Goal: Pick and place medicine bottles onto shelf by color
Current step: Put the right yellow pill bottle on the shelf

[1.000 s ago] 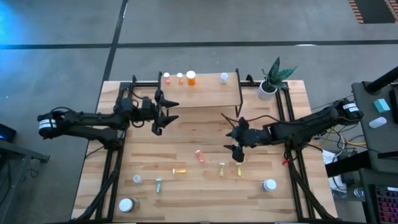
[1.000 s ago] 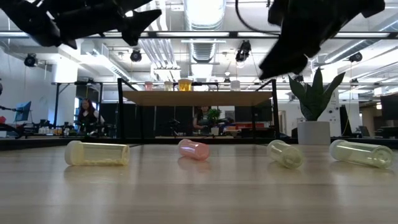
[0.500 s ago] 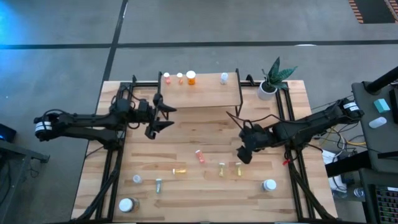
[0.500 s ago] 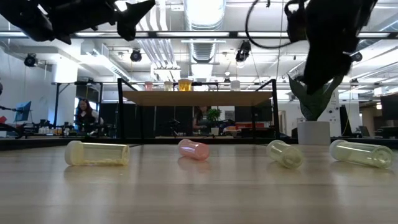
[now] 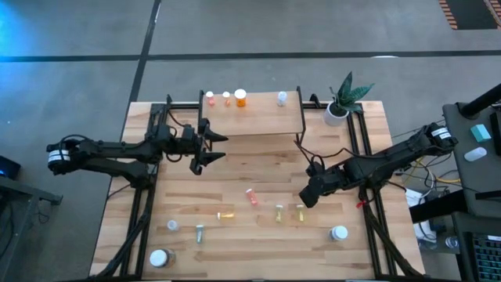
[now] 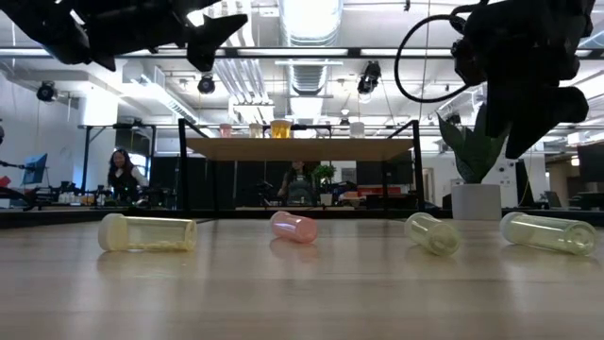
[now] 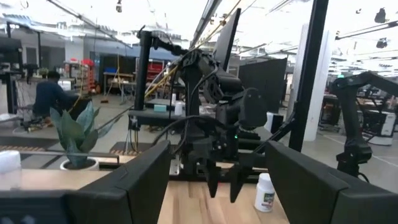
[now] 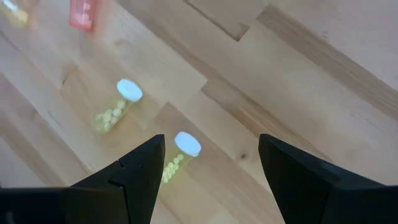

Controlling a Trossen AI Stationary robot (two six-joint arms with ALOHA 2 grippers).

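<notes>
The right gripper [image 5: 308, 195] points down with its jaws spread wide and holding nothing, just above two yellow bottles [image 8: 180, 152] lying mid-frame on the surface [image 5: 258, 243]. The left gripper [image 5: 213, 147], jaws also wide and holding nothing, reaches level beside the shelf [image 5: 258, 117] at upper middle.

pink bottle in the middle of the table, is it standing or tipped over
Tipped over. In the low view the pink bottle lies on its side on the table; from above it shows lengthwise.

Right gripper [image 5: 308, 196]: now lower and rightward, pointing down over yellow-green vials [image 5: 300, 211].
Left gripper [image 5: 215, 146]: back near shelf [image 5: 254, 117].
</notes>
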